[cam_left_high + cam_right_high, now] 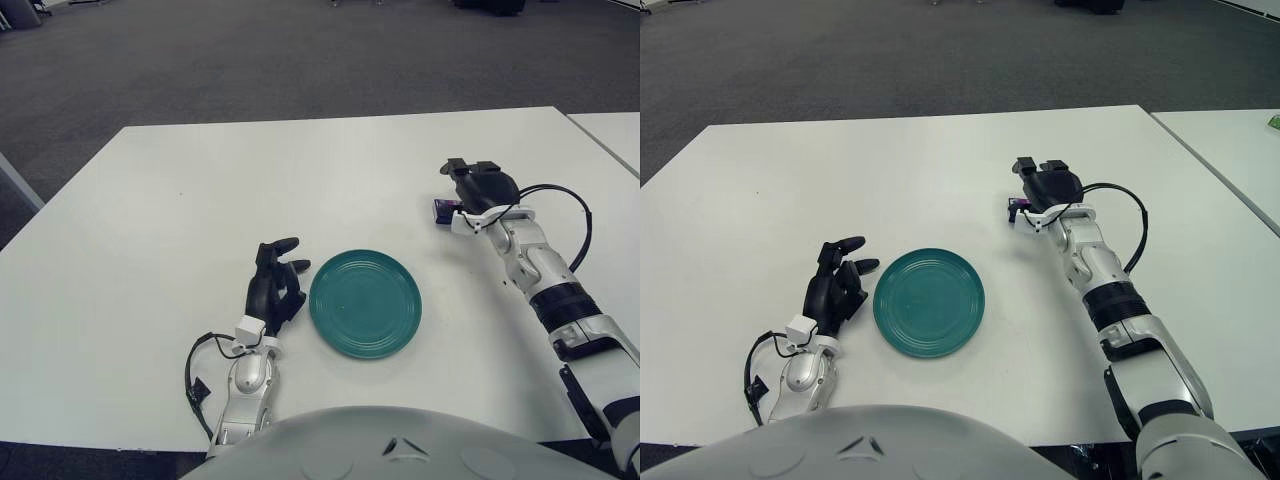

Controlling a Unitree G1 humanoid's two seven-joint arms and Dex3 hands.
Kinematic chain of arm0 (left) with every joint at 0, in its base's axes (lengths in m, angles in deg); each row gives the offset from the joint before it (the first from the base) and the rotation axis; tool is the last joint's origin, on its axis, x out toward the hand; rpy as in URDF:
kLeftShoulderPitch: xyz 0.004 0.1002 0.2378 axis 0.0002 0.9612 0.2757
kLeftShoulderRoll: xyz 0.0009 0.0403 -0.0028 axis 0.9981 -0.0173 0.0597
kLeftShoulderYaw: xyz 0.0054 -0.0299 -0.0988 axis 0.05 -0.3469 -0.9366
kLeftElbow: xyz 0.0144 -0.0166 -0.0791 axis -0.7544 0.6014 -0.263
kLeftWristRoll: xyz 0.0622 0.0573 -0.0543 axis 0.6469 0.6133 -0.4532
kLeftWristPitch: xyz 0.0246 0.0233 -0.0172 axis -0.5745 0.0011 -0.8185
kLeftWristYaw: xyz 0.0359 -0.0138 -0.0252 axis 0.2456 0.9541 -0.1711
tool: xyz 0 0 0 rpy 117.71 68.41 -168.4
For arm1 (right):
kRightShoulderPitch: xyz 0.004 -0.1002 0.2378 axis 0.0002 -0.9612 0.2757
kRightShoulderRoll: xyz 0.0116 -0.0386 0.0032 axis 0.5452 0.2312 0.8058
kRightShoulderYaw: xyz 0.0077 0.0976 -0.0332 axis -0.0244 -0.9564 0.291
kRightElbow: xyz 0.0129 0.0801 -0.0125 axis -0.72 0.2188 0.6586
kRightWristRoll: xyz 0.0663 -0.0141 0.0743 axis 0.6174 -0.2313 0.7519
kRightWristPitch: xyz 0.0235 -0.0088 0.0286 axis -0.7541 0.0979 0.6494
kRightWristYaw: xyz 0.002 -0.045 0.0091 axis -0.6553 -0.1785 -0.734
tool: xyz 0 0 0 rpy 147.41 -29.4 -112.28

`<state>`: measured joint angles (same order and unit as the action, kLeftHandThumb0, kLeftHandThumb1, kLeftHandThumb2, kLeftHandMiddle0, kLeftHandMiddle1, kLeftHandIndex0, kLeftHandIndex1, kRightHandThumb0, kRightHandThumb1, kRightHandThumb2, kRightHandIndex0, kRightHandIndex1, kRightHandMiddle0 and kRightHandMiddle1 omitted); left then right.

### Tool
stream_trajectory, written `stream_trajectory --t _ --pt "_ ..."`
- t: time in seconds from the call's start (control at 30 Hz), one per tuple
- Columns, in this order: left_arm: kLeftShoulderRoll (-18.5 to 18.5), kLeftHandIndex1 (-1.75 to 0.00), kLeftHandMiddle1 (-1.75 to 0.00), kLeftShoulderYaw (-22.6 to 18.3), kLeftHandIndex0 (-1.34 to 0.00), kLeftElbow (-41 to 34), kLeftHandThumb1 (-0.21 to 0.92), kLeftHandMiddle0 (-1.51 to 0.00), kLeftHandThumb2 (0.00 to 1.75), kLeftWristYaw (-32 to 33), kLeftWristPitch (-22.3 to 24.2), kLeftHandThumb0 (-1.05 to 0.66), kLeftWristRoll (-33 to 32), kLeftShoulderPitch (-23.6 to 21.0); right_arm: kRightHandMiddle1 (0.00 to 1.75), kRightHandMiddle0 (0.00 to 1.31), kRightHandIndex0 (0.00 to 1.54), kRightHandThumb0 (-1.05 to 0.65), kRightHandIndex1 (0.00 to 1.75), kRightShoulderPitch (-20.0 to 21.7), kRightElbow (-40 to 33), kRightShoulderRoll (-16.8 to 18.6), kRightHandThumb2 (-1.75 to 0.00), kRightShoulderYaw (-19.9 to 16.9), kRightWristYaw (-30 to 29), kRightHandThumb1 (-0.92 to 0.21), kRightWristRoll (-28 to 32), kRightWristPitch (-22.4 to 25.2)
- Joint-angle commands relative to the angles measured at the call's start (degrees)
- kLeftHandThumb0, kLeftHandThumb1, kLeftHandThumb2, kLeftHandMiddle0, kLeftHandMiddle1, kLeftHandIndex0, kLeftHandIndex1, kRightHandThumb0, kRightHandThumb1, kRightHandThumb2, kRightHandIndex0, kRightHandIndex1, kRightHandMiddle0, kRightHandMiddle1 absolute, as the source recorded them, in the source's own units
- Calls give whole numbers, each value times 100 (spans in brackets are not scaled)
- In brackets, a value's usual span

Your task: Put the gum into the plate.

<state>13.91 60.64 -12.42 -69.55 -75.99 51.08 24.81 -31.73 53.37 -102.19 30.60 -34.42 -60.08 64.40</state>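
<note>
- Table (150,230): white, and we count 1 plate, 1 gum pack and 2 hands on it.
- Plate (365,303): teal, round, lying flat near the front edge; we see nothing in it.
- Gum (443,209): a small purple pack, well apart from the plate, back and to its right, mostly covered by the right hand.
- Right hand (478,185): reached out over the gum, touching it; whether its fingers have closed on the pack we cannot tell.
- Left hand (275,285): just beside the plate's left rim, fingers relaxed and loosely spread, holding nothing.
</note>
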Motion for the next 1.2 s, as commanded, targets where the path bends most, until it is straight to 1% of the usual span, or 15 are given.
stream_trajectory --t 0.0,0.2,0.4,0.67,0.8,1.17 --pt "-86 -129 -115 -33 -9 47 92 -42 90 30 171 -76 -49 163 76 0 32 -77 26 83 185 -31 -49 83 -2 -92 107 -91" --pt "-113 -128 -114 -37 -10 19 92 -41 90 23 244 -74 -127 181 73 0 33 -76 25 20 350 -77 -48 172 20 -92 180 -205" --pt "-91 -127 -114 -14 -10 -9 92 -40 90 76 228 -75 -13 178 71 0 35 -76 25 -234 210 -124 -48 332 110 -92 158 -193" --pt "-34 -126 -114 -6 -11 10 92 -41 92 73 164 -77 152 163 73 0 36 -77 24 -345 138 -215 -48 480 453 -92 149 -134" --pt "-33 -125 -114 -12 -11 16 92 -42 93 -1 248 -77 87 142 74 0 37 -78 23 -239 573 -211 -49 585 449 -92 147 -196" --pt "-82 -127 -114 -133 -13 143 92 -41 92 -142 414 -75 -316 59 74 0 40 -80 23 30 1231 -203 -53 758 537 -92 225 -230"
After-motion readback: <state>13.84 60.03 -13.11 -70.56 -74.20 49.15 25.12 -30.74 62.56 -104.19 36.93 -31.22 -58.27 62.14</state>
